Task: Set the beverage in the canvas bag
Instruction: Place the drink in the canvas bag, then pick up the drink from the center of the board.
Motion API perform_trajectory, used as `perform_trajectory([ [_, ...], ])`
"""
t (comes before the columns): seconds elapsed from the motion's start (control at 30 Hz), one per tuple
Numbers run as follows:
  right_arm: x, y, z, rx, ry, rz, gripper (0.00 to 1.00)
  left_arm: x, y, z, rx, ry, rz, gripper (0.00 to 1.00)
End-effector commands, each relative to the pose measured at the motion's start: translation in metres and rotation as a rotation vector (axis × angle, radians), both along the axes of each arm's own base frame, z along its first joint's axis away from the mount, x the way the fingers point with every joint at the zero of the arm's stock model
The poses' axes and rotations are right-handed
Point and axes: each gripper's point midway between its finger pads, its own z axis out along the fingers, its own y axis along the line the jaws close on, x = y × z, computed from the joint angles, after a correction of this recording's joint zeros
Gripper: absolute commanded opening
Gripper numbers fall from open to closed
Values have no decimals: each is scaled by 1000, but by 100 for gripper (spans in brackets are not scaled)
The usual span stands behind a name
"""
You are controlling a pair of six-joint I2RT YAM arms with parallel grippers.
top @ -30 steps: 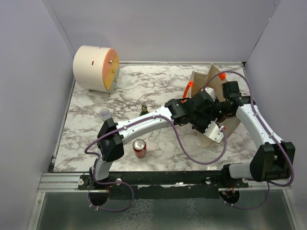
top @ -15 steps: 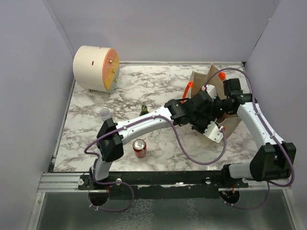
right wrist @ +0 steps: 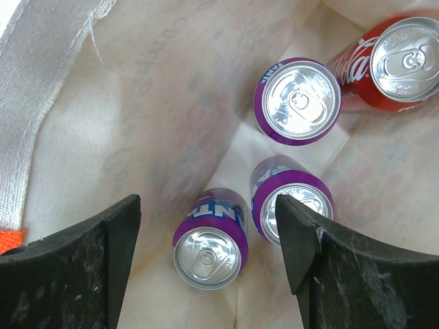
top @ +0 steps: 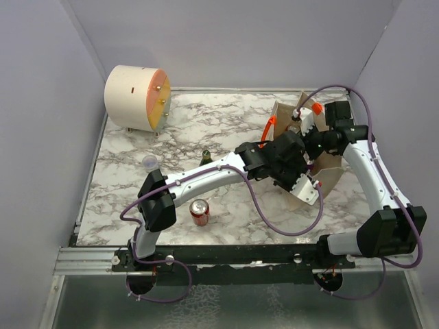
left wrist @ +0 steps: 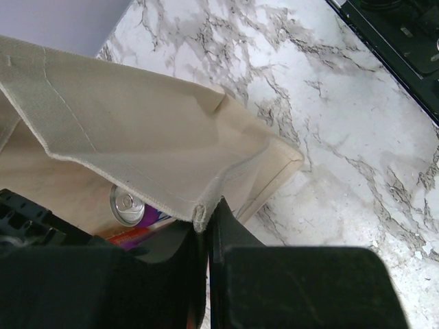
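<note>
Top view: the canvas bag (top: 287,115) stood at the far right of the desk (top: 226,116), w/ both arms at its mouth. One red can (top: 199,212) stood upright on the desk near the left arm's base, well apart from the bag.

Left wrist: the left jaws were pinched narrow on the bag's rim (left wrist: 199,218), propping the mouth open. A purple can (left wrist: 127,205) showed inside. Risk, imo: if that thin pinch slipped, the wall would flop over the opening & block any further drop.

Right wrist: the right jaws were spread wide, holding & touching nothing, over the bag's inside. There 3 purple cans (right wrist: 298,101) & a red cola can (right wrist: 391,65) lay on the bottom. Lifting out off-line could snag the fabric or the orange handle (right wrist: 10,240) & drag or tip the bag.
</note>
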Motion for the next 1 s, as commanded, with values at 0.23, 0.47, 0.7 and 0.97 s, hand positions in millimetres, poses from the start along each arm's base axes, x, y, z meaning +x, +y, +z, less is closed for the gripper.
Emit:
perform_trajectory([
  [0.23,-1,-3,49,55,-10,-19,76,-21,9,19,-33,-6,-80,4],
  [0.47,-28,-12,94,35,-37,33,59,-23,8,5,-9,-4,-113,3],
  [0.7,-52,-26,105,-44,-86,55,49,-24,6,-1,-9,21,-105,4],
  [0.97,-80,-31,83,-100,-106,130,47,-23,5,-10,-2,41,-71,4],
])
